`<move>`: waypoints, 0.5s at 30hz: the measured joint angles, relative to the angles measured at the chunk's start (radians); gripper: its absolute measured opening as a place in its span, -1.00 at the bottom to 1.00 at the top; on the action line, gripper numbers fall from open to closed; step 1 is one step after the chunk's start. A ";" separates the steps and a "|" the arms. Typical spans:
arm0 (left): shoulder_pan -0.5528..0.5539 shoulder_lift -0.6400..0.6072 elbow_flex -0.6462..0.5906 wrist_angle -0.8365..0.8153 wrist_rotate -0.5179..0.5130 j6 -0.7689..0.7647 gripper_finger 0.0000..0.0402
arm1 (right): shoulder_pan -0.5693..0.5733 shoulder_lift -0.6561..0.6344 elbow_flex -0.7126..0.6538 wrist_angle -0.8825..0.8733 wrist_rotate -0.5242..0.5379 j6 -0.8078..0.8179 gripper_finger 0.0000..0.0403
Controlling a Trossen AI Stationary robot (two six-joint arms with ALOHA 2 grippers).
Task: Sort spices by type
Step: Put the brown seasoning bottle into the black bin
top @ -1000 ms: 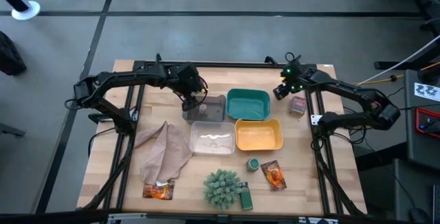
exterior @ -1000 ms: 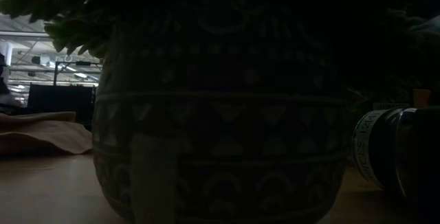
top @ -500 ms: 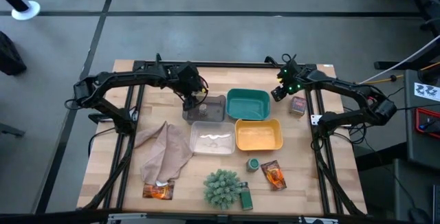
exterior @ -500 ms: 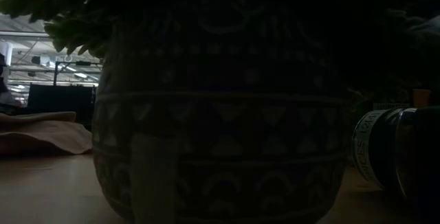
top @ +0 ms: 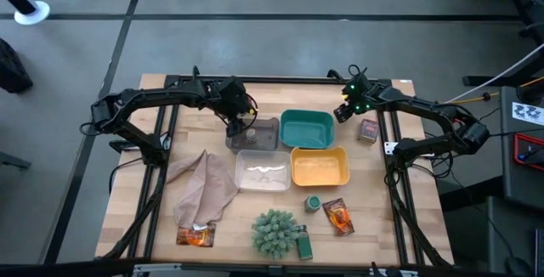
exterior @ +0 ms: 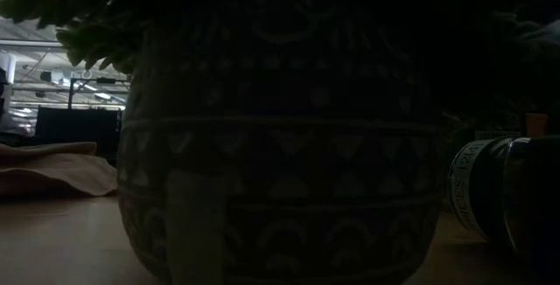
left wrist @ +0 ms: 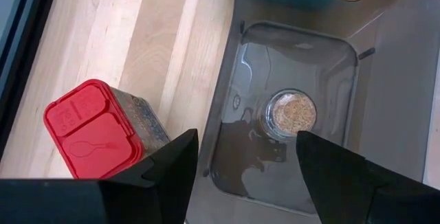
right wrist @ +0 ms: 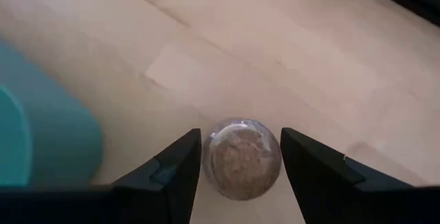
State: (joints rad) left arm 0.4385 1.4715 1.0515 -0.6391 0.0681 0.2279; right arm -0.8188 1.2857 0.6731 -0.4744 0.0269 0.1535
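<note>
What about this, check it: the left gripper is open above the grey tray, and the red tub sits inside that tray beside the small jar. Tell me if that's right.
Wrong on the red tub: it stands on the table just outside the grey tray, not inside it. Only the small jar is in the tray, under the open left gripper. The left wrist view shows it.

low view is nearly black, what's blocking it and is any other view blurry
Low view: a patterned pot sits close to the lens, backlit and dark. Right wrist view: the wood and teal tray are soft; the tiny jar is sharper. Left wrist view: crisp.
</note>
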 joint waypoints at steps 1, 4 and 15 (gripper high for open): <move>0.000 0.000 0.000 0.000 0.000 0.000 0.15 | 0.000 0.000 0.000 -0.002 0.009 0.000 -0.01; 0.000 0.000 0.000 0.000 0.000 0.000 0.15 | 0.000 0.000 0.000 -0.004 0.014 -0.002 -0.01; 0.000 0.000 0.000 0.000 0.000 -0.012 0.15 | 0.000 -0.003 0.002 -0.093 0.030 -0.003 -0.01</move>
State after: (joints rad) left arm 0.4385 1.4719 1.0515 -0.6388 0.0680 0.2157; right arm -0.8188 1.2831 0.6754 -0.5675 0.0564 0.1509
